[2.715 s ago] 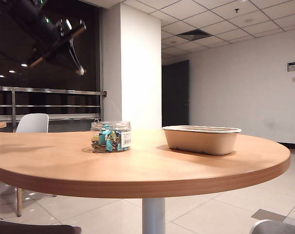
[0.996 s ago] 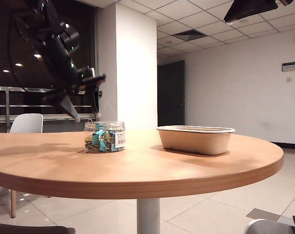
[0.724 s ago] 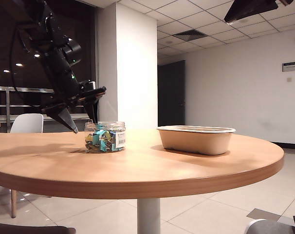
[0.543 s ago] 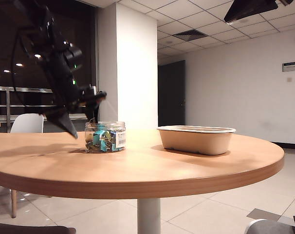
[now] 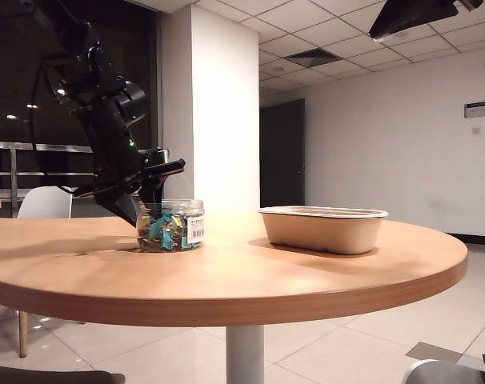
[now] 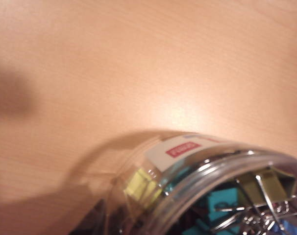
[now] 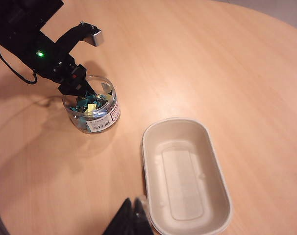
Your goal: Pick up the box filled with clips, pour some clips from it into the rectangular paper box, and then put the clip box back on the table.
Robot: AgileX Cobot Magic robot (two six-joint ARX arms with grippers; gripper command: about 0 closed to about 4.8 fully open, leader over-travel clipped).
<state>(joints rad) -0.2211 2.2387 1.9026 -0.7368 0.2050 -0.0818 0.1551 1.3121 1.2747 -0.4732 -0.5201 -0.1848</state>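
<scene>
Clip jar first — the small clear round plastic jar with a white barcode label stands upright at centre-left of the exterior view, on the round orange-brown wood-grain table. Against the earlier frames, we see the left gripper has dropped from above the jar to its rim; in the right wrist view one finger sits at the jar's mouth and the other is down outside, close by its wall. We judge the grasp is closing but not made; the jaws look partly apart, and we cannot tell whether they bear on the wall. Teal, yellow and olive binder clips with silver wire handles fill the lidless jar. The beige moulded-pulp oblong tray waits empty, well apart to the right — nothing poured yet. The right gripper hovers near the tray's end, fingers together on nothing.
</scene>
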